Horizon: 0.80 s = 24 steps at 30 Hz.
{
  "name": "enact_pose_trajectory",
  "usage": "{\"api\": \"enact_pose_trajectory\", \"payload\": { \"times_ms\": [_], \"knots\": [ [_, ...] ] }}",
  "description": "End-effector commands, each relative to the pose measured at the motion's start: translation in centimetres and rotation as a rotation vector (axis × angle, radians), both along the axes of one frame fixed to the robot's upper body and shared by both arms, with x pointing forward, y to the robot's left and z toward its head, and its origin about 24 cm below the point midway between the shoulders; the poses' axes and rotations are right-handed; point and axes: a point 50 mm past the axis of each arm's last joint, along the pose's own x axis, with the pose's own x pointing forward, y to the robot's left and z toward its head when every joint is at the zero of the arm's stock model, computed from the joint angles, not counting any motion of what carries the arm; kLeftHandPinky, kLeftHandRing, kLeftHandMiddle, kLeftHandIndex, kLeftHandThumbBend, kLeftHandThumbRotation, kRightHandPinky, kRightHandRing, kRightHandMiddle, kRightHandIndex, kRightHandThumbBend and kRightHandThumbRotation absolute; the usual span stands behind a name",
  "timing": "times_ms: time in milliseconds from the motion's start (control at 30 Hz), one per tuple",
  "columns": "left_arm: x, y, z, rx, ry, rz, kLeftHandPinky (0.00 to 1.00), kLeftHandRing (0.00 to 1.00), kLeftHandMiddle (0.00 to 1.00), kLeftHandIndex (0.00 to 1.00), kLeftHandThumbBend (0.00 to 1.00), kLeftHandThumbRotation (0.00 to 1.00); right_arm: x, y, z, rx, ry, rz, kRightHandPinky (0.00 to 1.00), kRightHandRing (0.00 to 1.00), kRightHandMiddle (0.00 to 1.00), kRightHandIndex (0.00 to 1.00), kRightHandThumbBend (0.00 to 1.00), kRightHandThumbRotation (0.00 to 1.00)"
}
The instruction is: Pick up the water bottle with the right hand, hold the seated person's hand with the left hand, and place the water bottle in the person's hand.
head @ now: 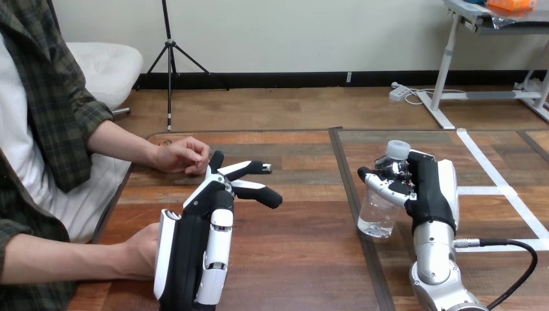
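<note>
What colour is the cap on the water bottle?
White cap on the clear water bottle, gripped by the right hand; the head view shows it best.

On the table (298, 253), the water bottle (377, 212) stands right of the left hand (194, 249).

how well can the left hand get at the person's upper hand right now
Likely yes: the left hand is open and stretched toward the person's upper hand, close by, and nothing lies between them.

Right hand (432, 191) clasps the water bottle (379, 214); left hand (194, 243), fingers (249, 170) straight, is near the person's farther hand (181, 155).
</note>
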Motion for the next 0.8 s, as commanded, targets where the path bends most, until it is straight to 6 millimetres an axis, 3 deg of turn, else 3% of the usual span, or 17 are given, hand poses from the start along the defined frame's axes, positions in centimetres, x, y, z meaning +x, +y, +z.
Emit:
{"api": "enact_pose_trajectory", "payload": {
  "times_ms": [0,167,567,767],
  "knots": [
    [0.7,-0.6,0.8,-0.033,-0.053,-0.013,1.0,0.52,0.53,0.66,0.0,1.0,1.5,0.2,2.8,-0.018,-0.131,0.024,0.44,0.46,0.45,0.44,0.49,0.0],
    [0.8,-0.5,0.9,-0.025,-0.055,-0.009,1.0,0.52,0.53,0.66,0.0,1.0,1.7,0.3,3.4,-0.014,-0.173,0.029,0.48,0.51,0.46,0.43,0.5,0.0],
    [0.9,-0.6,0.9,-0.021,-0.048,-0.006,1.0,0.52,0.53,0.66,0.0,1.0,1.9,0.5,5.0,-0.019,-0.285,0.065,0.41,0.45,0.38,0.36,0.47,0.0],
    [1.0,-0.7,0.9,-0.024,-0.043,-0.008,1.0,0.51,0.53,0.66,0.0,1.0,1.9,0.7,5.9,-0.014,-0.332,0.089,0.32,0.34,0.3,0.28,0.45,0.0]
  ]
}}
